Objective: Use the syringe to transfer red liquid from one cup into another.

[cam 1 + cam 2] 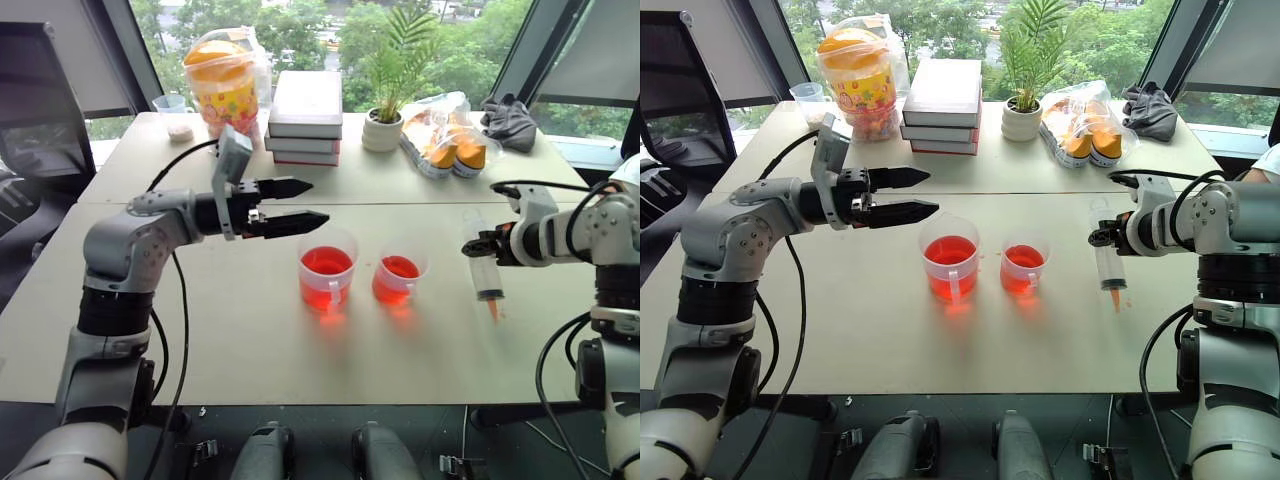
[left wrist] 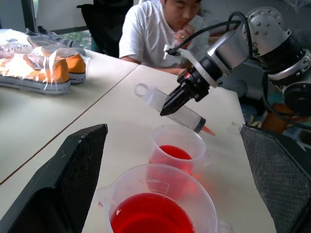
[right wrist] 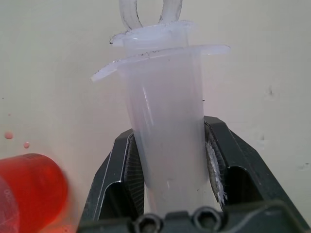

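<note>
Nearest you on the desk, the larger cup and the smaller cup stand side by side, both holding red liquid. Your right hand is clamped on the syringe, tip down, right of the smaller cup. Your left hand hovers with fingers apart behind the larger cup. Books lie farther back.

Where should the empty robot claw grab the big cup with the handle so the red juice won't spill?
Best around the larger cup's round wall, below the rim, coming level from the robot's left, where the open left claw hangs. It stands upright and its small handle faces the robot, too thin to pinch. The smaller cup blocks its other side.
</note>
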Robot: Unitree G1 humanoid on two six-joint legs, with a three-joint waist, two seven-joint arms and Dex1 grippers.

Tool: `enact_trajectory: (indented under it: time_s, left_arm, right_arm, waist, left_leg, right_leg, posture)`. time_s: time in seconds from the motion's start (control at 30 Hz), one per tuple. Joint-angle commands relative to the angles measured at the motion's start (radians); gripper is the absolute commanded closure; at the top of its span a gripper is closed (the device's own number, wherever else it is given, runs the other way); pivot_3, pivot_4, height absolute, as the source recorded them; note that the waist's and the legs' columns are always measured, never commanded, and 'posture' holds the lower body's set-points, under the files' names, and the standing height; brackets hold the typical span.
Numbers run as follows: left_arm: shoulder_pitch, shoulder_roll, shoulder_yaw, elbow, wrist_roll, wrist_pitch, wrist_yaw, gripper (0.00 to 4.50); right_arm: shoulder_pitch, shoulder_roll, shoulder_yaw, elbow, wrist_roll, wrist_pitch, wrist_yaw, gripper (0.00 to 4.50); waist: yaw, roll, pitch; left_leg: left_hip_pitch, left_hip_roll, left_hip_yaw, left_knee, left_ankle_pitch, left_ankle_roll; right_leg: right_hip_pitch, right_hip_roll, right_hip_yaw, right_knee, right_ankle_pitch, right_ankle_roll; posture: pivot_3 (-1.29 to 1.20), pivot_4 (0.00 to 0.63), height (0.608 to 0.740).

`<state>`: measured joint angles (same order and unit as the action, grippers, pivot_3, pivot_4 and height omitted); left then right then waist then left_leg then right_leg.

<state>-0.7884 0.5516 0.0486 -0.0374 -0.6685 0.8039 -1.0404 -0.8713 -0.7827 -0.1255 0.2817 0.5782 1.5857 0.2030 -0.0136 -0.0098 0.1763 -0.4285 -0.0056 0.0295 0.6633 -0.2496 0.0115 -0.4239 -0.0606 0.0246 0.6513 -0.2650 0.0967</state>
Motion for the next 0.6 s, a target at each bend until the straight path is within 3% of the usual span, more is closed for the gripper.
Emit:
enact_trajectory:
  time_s: [0.03,0.07,0.27,0.5,0.6]
  left_arm:
    - [-0.004,0.015,0.029,-0.044,-0.027,0.003,0.009,0.02]
    - [-0.002,0.016,0.029,-0.047,-0.029,0.005,0.012,0.02]
    - [0.010,0.028,0.023,-0.064,-0.034,0.010,0.022,0.00]
    - [0.013,0.042,0.015,-0.068,-0.029,0.011,0.012,0.00]
    - [0.018,0.060,0.015,-0.068,-0.030,0.013,0.004,0.00]
  right_arm:
    - [-0.009,-0.005,0.003,0.021,-0.037,-0.028,0.038,3.13]
    - [-0.008,-0.004,0.008,0.031,-0.047,-0.034,0.046,3.13]
    - [-0.020,-0.014,-0.014,-0.007,-0.061,-0.021,0.095,0.09]
    - [0.024,-0.137,-0.029,-0.278,-0.013,-0.040,0.210,0.03]
    - [0.079,-0.189,-0.108,-0.439,0.060,-0.084,0.311,0.03]
  waist:
    - [0.000,0.000,0.000]
    - [0.000,0.000,0.000]
    - [0.000,0.000,0.000]
    - [0.004,0.000,0.000]
    - [0.002,0.000,0.000]
  left_leg:
    - [0.000,0.000,0.000,0.000,0.000,0.000]
    - [0.000,0.000,0.000,0.000,0.000,0.000]
    - [0.000,0.000,0.000,0.000,0.000,0.000]
    - [0.000,0.000,0.000,0.000,0.000,0.000]
    - [0.000,0.000,0.000,0.000,0.000,0.000]
  right_leg:
    - [0.000,0.000,0.000,0.000,0.000,0.000]
    - [0.000,0.000,0.000,0.000,0.000,0.000]
    - [0.000,0.001,0.000,0.000,0.000,0.000]
    - [0.000,0.001,0.000,0.000,0.000,0.000]
    - [0.000,0.001,0.000,-0.001,0.000,0.000]
  posture:
    - [0.00,0.150,0.740]
    - [0.00,0.150,0.740]
    - [0.00,0.150,0.740]
    - [0.00,0.150,0.740]
    - [0.00,0.150,0.740]
